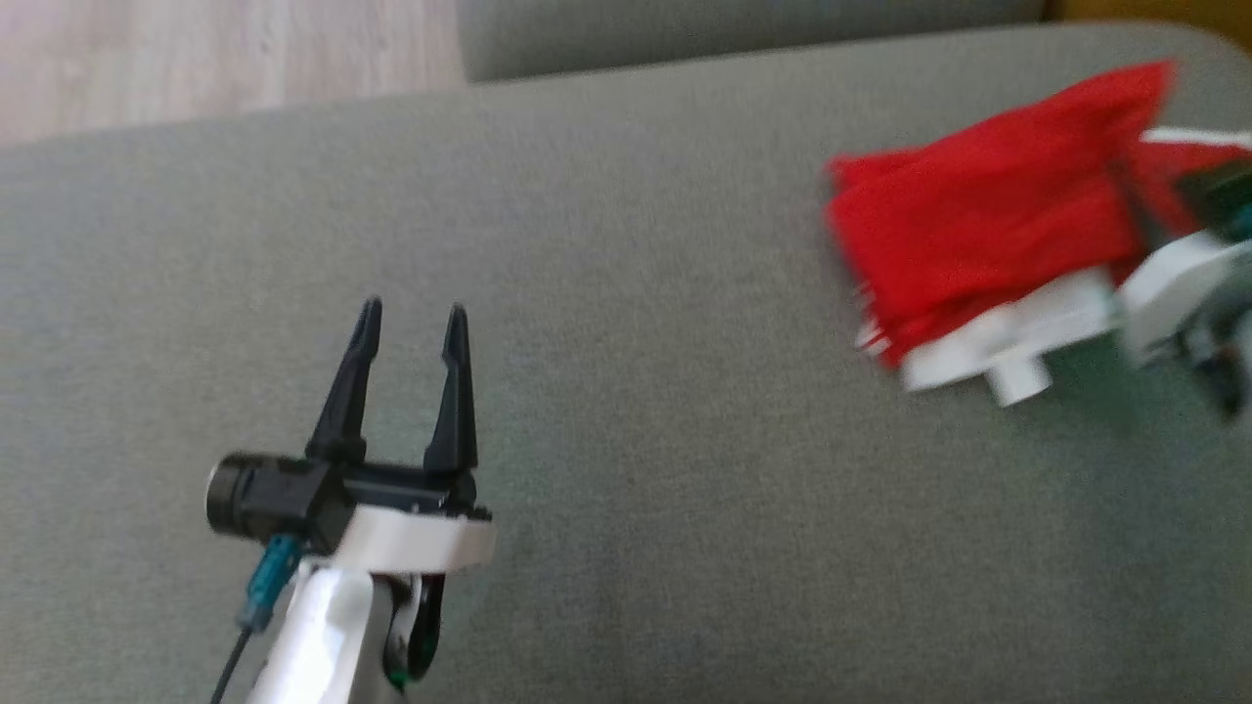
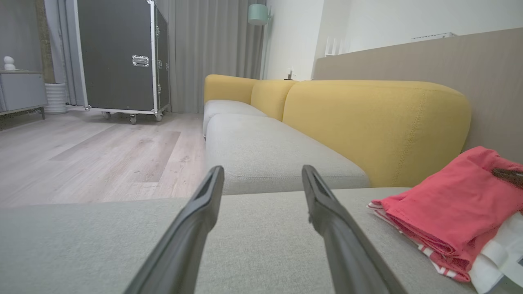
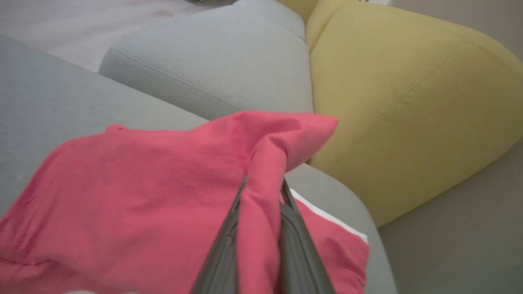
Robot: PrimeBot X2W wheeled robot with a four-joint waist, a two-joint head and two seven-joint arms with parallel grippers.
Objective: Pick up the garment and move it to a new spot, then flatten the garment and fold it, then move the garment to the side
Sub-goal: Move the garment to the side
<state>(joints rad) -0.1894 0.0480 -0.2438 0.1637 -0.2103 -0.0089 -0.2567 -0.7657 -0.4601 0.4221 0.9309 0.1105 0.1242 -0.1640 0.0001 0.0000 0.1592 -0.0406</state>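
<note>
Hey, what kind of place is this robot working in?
Probably a living room or lounge, maybe a staged one: a grey sofa with yellow back cushions, a wood floor, long curtains, and a wheeled equipment case.

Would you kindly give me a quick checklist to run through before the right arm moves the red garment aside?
1. Right claw shut on a fold of the red garment: ok.
2. Left claw open and apart from the garment: ok.
3. Garment's layers stacked in a fold, by the left wrist view: ok.
4. Every layer caught in the grip, not the top one alone: cannot tell.
5. Garment apart from the yellow backrest: cannot tell.
</note>
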